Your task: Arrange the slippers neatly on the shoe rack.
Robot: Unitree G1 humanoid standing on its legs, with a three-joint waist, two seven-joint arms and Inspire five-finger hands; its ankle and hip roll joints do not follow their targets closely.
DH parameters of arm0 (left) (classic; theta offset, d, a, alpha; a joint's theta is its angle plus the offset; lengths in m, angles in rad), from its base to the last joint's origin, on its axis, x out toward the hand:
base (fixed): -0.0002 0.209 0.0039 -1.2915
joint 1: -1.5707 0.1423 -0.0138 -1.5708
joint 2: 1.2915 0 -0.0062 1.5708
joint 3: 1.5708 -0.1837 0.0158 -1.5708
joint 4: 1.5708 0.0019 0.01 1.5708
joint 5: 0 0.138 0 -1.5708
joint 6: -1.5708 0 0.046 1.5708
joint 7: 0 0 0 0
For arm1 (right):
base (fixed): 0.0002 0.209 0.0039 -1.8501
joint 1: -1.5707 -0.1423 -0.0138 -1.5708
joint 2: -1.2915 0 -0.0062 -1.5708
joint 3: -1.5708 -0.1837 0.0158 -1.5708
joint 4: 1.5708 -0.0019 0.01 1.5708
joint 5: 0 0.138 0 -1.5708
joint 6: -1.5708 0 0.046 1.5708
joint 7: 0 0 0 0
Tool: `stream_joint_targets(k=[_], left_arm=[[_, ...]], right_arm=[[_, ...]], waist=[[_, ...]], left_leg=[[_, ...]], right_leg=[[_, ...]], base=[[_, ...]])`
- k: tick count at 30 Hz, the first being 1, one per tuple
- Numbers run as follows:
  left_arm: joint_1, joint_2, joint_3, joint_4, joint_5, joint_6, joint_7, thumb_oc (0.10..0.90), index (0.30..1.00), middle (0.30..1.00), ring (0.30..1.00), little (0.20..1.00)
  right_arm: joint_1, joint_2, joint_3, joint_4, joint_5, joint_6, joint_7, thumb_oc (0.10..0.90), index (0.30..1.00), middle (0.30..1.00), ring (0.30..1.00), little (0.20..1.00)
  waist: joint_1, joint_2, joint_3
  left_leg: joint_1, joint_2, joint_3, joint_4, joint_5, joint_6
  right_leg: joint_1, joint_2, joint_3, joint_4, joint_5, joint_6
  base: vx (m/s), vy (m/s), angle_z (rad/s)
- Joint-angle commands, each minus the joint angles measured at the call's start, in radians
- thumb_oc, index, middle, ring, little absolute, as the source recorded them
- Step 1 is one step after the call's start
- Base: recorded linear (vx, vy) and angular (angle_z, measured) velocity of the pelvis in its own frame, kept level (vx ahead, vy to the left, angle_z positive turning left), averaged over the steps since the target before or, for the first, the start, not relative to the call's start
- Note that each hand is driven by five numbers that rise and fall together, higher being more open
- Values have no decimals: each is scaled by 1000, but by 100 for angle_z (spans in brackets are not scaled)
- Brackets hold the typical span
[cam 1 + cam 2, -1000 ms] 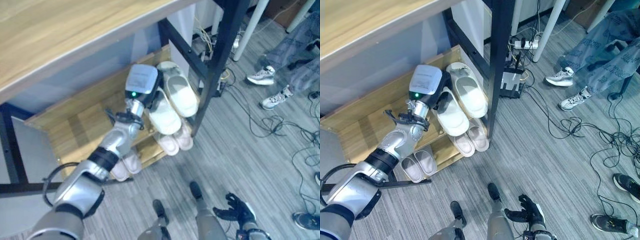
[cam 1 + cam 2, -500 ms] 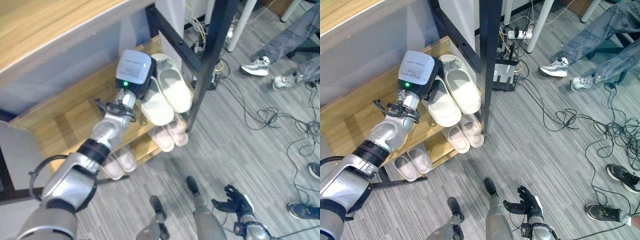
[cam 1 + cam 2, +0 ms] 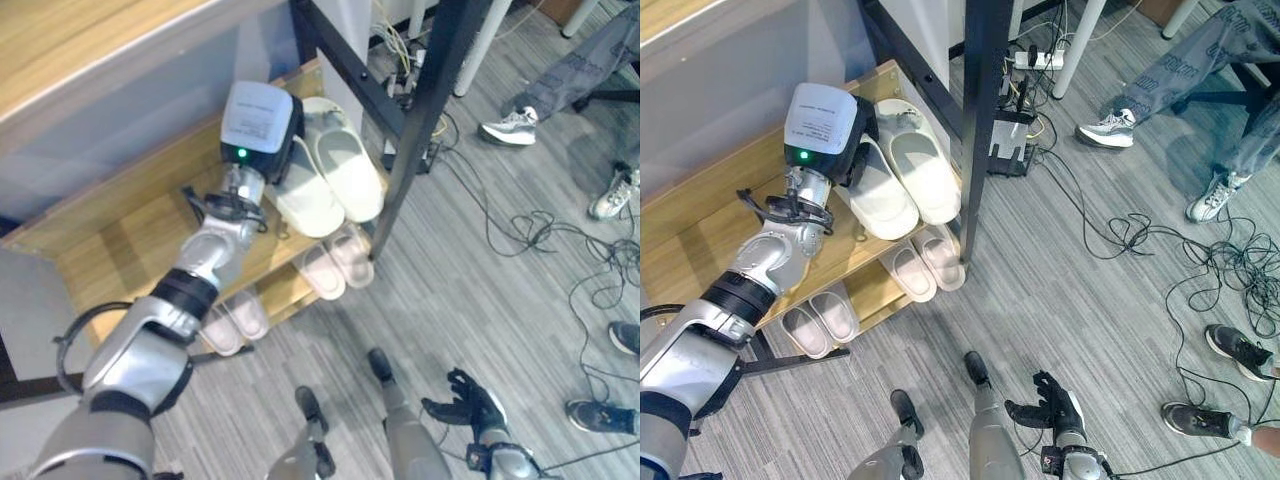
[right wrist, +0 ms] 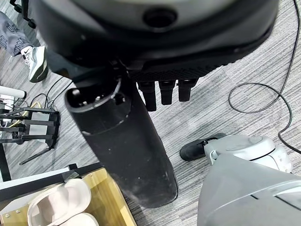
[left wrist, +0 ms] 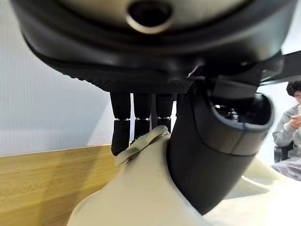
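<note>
The left hand (image 5: 188, 141) pinches the cream slipper (image 3: 878, 195) between thumb and fingers to square it beside its mate (image 3: 923, 175) on the shoe rack (image 3: 700, 235), while the right hand (image 3: 1055, 408) hangs relaxed, holding nothing.

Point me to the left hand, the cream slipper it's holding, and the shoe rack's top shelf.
left hand (image 5: 207, 141), left wrist view, on its thumb.
cream slipper (image 3: 880, 196), right eye view, on the footbed near the toe.
shoe rack (image 3: 110, 245), left eye view, on bare wood of the top shelf.
</note>
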Motion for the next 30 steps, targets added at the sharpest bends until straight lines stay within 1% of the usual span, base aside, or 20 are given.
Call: stream_joint_targets(k=[1, 2, 5, 7, 10, 17, 19, 20, 30], left_arm=[[-166, 28, 25, 46, -9, 19, 49, 400, 300, 300, 300, 300], [-172, 14, 18, 59, -8, 19, 46, 800, 900, 900, 900, 900], [-163, 2, 34, 38, -21, 17, 43, 800, 900, 900, 900, 900], [-143, -14, 58, 25, -43, 10, 41, 800, 900, 900, 900, 900], [-118, -34, 85, -8, -69, -5, 27, 800, 900, 900, 900, 900], [-73, -52, 123, -57, -90, -19, 28, 800, 900, 900, 900, 900], [-62, -58, 138, -62, -111, -22, 23, 800, 900, 900, 900, 900], [-56, -63, 155, -74, -149, -32, 29, 800, 900, 900, 900, 900], [-47, -85, 155, -94, -178, -51, -6, 800, 900, 900, 900, 900]], right_arm=[[12, -72, 1, -13, 42, -53, -1, 800, 900, 900, 900, 900], [3, -74, 5, -10, 42, -52, 0, 800, 900, 900, 900, 900], [4, -77, 12, -16, 52, -57, 11, 800, 900, 900, 900, 900], [-9, -73, 26, 0, 16, -53, 3, 800, 900, 900, 900, 900], [-28, -66, 20, 27, -10, -45, -17, 800, 900, 900, 900, 900], [-43, -50, 17, 52, -15, -43, -21, 800, 900, 900, 900, 900], [-40, -47, 18, 49, -23, -37, -22, 800, 900, 900, 900, 900], [-36, -46, 22, 37, -30, -32, -20, 800, 900, 900, 900, 900], [-16, -51, 35, -3, -43, -15, -6, 800, 900, 900, 900, 900]], waist=[[10, 24, -30], [10, 19, -28], [12, 14, -22], [18, 12, -22], [22, 17, -20], [31, 26, -20], [33, 27, -22], [34, 27, -26], [36, 25, -28]], left_leg=[[-23, 5, -126, -5, -59, -26], [-22, 6, -125, -5, -59, -26], [-21, 4, -124, -5, -59, -25], [-17, 2, -127, -5, -60, -23], [-11, 1, -131, -5, -61, -21], [1, -3, -136, -5, -64, -20], [6, -4, -135, -5, -65, -20], [13, -3, -135, -5, -65, -20], [20, 0, -133, -5, -62, -21]], right_leg=[[47, 8, -130, 7, -97, 45], [47, 8, -133, 8, -97, 46], [48, 7, -135, 10, -97, 45], [50, 6, -136, 16, -102, 41], [56, 5, -140, 23, -109, 37], [64, 6, -142, 24, -112, 35], [69, 7, -142, 23, -113, 34], [74, 8, -143, 25, -115, 32], [78, 13, -143, 27, -120, 27]], base=[[0, 0, 0], [0, 0, 0], [0, 0, 0], [0, 0, 0], [0, 0, 0], [0, 0, 0], [-15, -2, 5], [-17, -10, 4], [-4, -4, 1]])
